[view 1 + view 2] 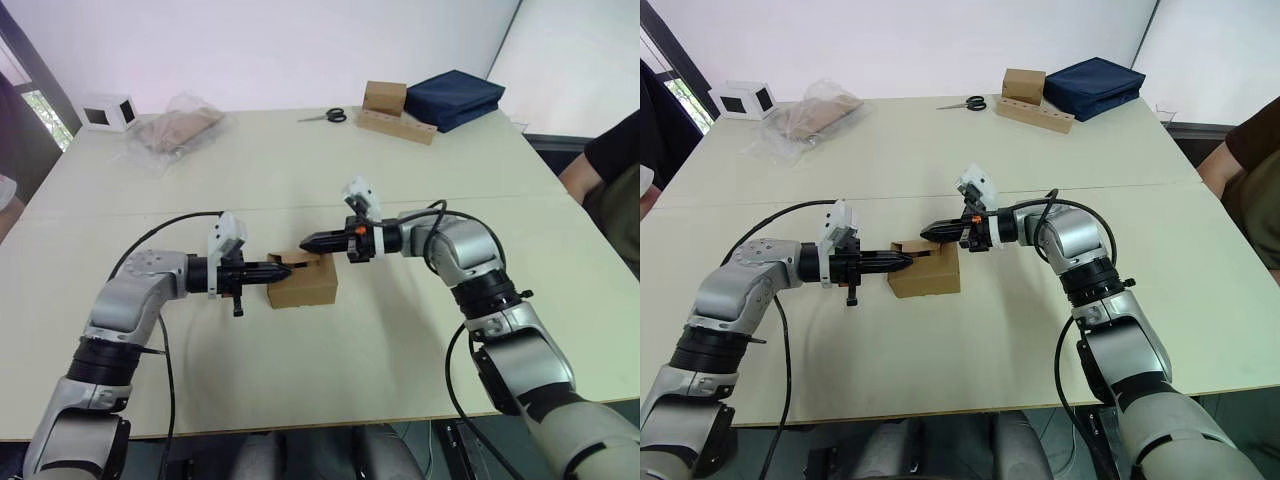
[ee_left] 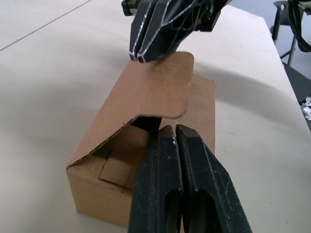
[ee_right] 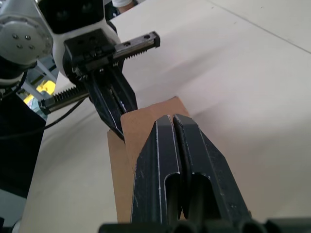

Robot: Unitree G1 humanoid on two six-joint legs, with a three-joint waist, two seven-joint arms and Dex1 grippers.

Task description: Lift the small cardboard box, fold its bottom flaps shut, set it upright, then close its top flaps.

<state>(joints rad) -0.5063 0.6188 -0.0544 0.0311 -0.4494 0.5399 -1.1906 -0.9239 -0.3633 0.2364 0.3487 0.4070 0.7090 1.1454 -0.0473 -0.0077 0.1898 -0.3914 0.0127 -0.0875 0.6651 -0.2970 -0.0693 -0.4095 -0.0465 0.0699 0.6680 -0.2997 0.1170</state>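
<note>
While both pincers, left pincer (image 1: 283,269) and right pincer (image 1: 309,241), are pressed together, the box (image 1: 306,285), judged light and easily dented, is best gripped by its stiff side walls.

**What stays out of sight**

The left gripper (image 2: 170,133) covers the near corner of the small cardboard box (image 2: 121,160), its tips tucked under the raised flap (image 2: 160,87). The right gripper (image 3: 171,121) hides only a small part of the box top. A person's arm (image 1: 610,160) is cut off at the right edge.
</note>
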